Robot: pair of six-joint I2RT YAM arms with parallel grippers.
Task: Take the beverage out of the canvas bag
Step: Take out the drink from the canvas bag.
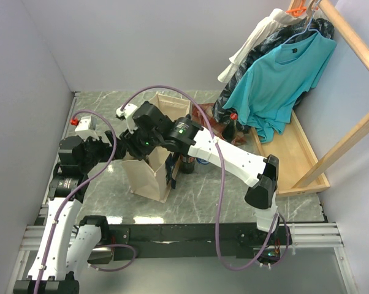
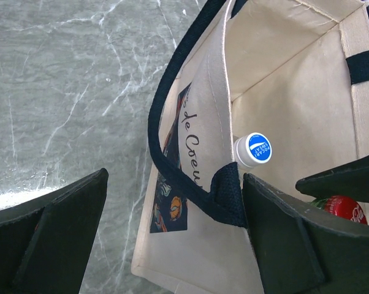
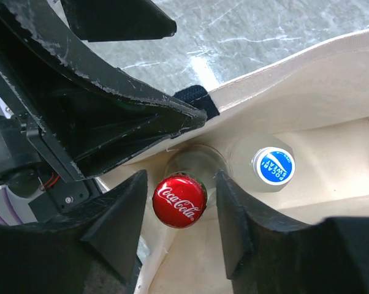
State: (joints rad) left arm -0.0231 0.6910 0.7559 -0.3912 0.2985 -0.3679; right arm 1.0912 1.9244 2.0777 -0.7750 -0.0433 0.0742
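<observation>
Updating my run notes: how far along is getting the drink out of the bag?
Done: left gripper, open, straddles one wall of the canvas bag. In hand: right gripper flanks the red-capped bottle, not clearly clamped. Remaining: grip, lift out; blue-capped bottle also inside.

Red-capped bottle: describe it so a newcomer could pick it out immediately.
Find the beige canvas bag. Two bottles stand inside; this bottle sits between the fingers of the right end effector. Its red Coca-Cola cap sets it apart from the blue-capped neighbour.
</observation>
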